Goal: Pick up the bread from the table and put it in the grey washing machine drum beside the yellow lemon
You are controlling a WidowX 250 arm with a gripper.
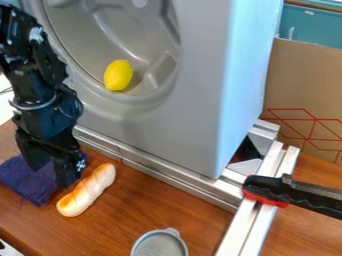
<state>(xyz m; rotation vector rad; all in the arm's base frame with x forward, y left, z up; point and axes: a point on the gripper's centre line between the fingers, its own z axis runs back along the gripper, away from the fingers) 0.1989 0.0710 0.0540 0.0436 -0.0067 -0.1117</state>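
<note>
At the edge of the purple cloth (28, 181), the tool (52, 172) hangs beside bread (88, 190).

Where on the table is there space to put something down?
There's bare table between the bread, the grey dish and the long rail. Another bare patch is at bottom right, below the clamp and beside the slanting rail. It's crowded on the left: gripper, purple cloth and bread are bunched together.
</note>
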